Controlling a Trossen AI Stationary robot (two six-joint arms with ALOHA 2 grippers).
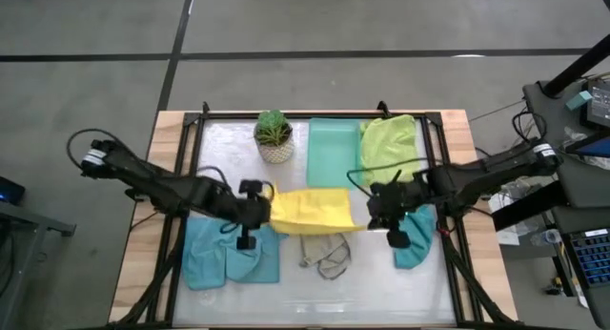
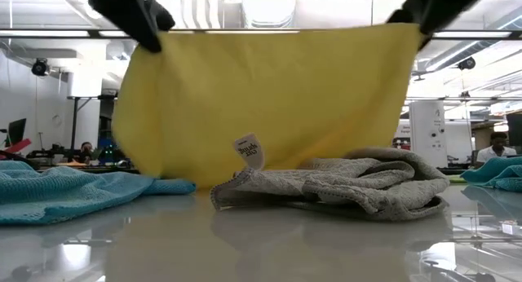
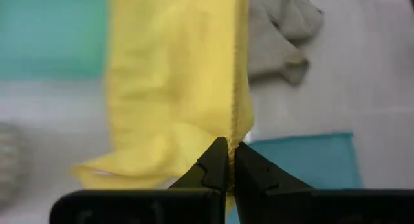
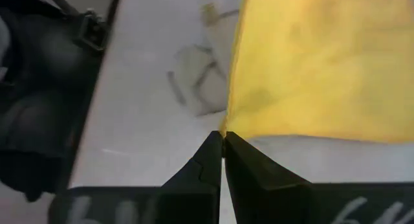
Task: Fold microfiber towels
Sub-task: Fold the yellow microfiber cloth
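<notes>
Above the middle of the table, the yellow towel (image 1: 310, 210) is held stretched by one corner each in the closed left gripper (image 3: 231, 160) and closed right gripper (image 4: 223, 138). Its hanging hem could be dragged across the grey towel (image 2: 351, 182) (crumpled just below), or a thinly pinched corner could be lost.

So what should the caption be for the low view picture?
Both grippers hold the yellow towel up like a curtain above the crumpled grey towel.

Yellow towel (image 3: 174, 88) edge pinched in left end effector (image 3: 231, 160), grey towel (image 3: 278, 36) beyond.
</notes>
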